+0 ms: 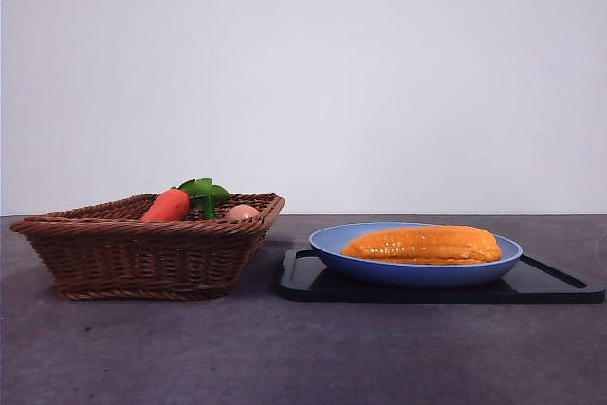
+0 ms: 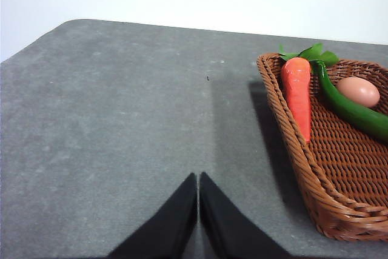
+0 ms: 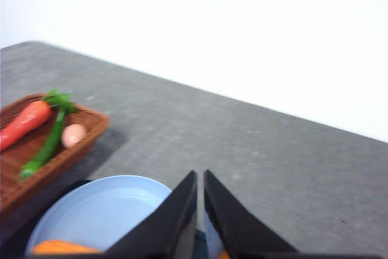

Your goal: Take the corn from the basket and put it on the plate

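The orange-yellow corn [image 1: 423, 245] lies lengthwise in the light-blue plate [image 1: 327, 244]. Only a sliver of the corn [image 3: 59, 247] shows in the right wrist view, inside the plate [image 3: 100, 211]. The brown wicker basket [image 1: 142, 258] stands to the plate's left and holds no corn. My right gripper [image 3: 200, 177] hangs shut and empty above the plate's rim. My left gripper [image 2: 198, 178] is shut and empty over bare table beside the basket [image 2: 291, 144]. Neither gripper shows in the front view.
In the basket lie a red-orange carrot [image 1: 168, 205] with green leaves [image 1: 204, 192], a long green vegetable [image 2: 351, 110] and a tan egg-like ball [image 1: 242, 212]. A flat black tray [image 1: 303, 282] sits under the plate. Grey table [image 1: 285, 358] stretches in front.
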Motion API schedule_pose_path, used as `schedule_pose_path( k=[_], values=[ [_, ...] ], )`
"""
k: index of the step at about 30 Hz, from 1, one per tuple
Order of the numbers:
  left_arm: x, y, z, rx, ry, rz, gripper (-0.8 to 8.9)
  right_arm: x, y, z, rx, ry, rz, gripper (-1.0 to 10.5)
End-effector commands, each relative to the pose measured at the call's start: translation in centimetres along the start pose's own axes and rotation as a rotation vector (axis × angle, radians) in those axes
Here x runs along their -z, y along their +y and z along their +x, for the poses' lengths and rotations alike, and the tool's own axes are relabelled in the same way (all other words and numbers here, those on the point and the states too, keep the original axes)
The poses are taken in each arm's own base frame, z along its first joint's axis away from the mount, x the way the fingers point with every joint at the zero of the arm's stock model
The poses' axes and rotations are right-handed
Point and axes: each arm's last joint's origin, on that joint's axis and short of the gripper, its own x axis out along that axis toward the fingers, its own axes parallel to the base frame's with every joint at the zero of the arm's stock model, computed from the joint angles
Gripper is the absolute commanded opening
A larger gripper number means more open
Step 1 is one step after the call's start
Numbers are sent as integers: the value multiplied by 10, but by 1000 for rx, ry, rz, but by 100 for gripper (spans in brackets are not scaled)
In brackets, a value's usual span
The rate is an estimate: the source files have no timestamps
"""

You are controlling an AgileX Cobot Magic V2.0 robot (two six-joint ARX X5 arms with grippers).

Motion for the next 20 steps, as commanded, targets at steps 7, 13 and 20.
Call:
schedule_pose_path(
  k=[7, 13, 20],
  values=[
    [9, 1, 3, -5, 32, -3, 8, 81, 13, -23, 203, -125, 60, 3],
    [9, 1, 3, -5, 32, -3, 8, 109, 20, -30, 242, -150, 71, 3],
    [9, 1, 3, -5, 32, -3, 8, 127, 22, -34, 314, -181, 89, 3]
  ],
)
